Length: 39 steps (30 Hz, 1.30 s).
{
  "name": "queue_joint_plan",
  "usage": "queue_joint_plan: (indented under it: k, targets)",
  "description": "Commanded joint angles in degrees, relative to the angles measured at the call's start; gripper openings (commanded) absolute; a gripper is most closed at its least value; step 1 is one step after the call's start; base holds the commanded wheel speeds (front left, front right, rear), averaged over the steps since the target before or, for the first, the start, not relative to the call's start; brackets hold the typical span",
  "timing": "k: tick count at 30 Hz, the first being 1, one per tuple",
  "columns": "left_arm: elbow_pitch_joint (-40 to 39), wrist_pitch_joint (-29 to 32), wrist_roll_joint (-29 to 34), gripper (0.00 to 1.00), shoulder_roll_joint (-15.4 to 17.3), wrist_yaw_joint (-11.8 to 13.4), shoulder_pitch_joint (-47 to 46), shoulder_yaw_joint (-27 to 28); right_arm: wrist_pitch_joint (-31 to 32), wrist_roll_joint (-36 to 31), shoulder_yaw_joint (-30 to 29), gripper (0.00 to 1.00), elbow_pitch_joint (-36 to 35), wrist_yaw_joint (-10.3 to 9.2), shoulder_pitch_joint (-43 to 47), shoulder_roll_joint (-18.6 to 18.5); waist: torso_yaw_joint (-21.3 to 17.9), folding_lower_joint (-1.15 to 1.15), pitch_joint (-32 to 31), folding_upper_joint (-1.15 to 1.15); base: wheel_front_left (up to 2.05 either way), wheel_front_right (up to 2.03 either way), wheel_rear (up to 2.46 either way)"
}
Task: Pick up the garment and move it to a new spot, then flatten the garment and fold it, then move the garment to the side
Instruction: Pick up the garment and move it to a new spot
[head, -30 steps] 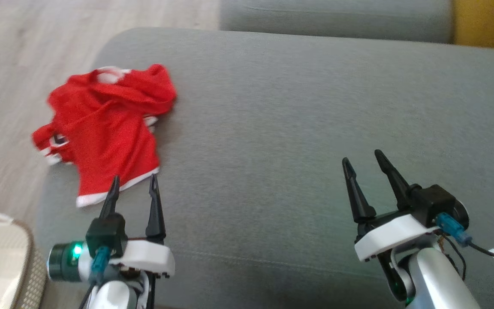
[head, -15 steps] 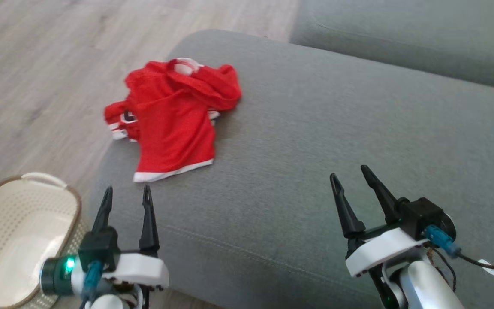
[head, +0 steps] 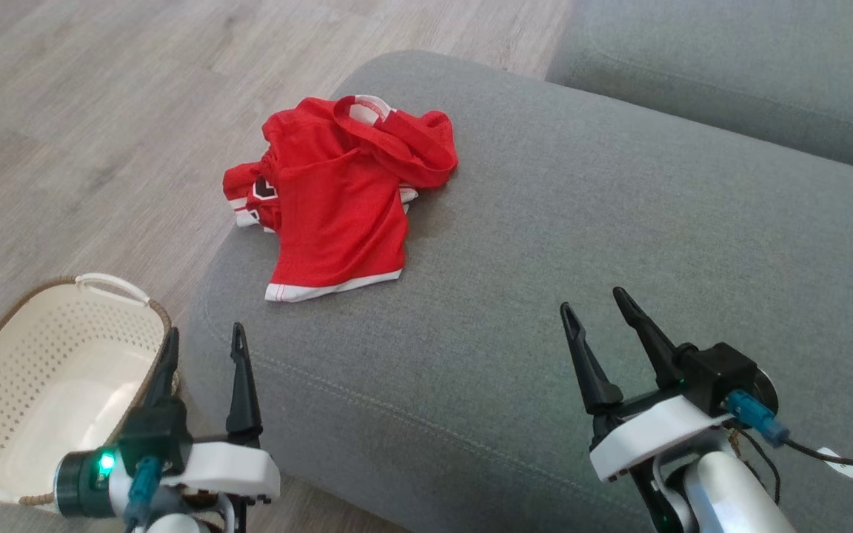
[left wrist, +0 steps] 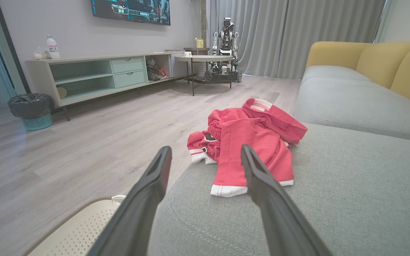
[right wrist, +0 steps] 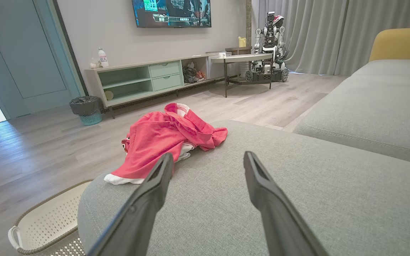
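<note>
red jersey (head: 338, 200) is lying crumpled at the far left corner of the grey sofa seat cushion (head: 619, 222), one sleeve drooping over the left edge. It's looking light, thin and floppy, probably slippery mesh, so I'm thinking pinch the white hem or collar band. left pincer (head: 204, 333) and right pincer (head: 591, 300) are both hovering spread, holding nothing. Counting one jersey, one cream basket (head: 112, 285), two pincers
</note>
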Motion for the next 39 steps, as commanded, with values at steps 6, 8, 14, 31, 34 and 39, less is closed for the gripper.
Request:
queue_joint_plan:
  k: [6, 8, 14, 31, 34, 39]
  targets:
    - [-2.27, -0.70, -2.48, 1.00, -0.38, -0.80, -2.79, 3.05, -0.52, -0.91, 1.19, 1.00, -1.84, -0.01, -1.49, 0.03, -1.06, 0.00, 1.81, 0.00, 0.00, 0.00, 0.00]
    - [-2.63, -0.70, -5.21, 1.00, -0.40, -1.71, -3.11, 4.10, -0.52, -1.24, 0.91, 1.00, -2.10, -0.01, -1.85, 0.03, -1.51, 0.00, 2.70, 0.00, 0.00, 0.00, 0.00]
    - [-1.90, -0.70, -8.26, 1.00, -0.41, -6.09, -6.35, 7.33, -0.52, -3.80, 0.14, 1.00, -2.88, -0.01, -3.67, 0.03, -3.76, 0.00, 7.19, 0.00, 0.00, 0.00, 0.00]
    - [20.42, 6.44, -12.71, 1.00, 8.93, -16.67, -36.11, 13.19, -0.52, -10.59, -3.54, 1.00, -7.47, -0.01, -8.85, 0.03, -10.10, 0.00, 21.77, 0.00, 0.00, 0.00, 0.00]
    - [26.58, 10.07, -13.11, 1.00, 11.36, -17.62, -41.57, 12.50, -0.52, -11.45, -3.48, 1.00, -8.14, -0.01, -9.28, -0.02, -11.05, 0.00, 23.21, 0.00, 0.00, 0.00, 0.00]
    - [36.27, 13.40, -13.46, 1.00, 14.37, -18.55, -49.00, 11.24, -0.52, -12.06, -3.23, 1.00, -8.99, -0.01, -9.81, -0.39, -12.68, 0.00, 24.89, 0.00, 0.00, 0.00, 0.00]
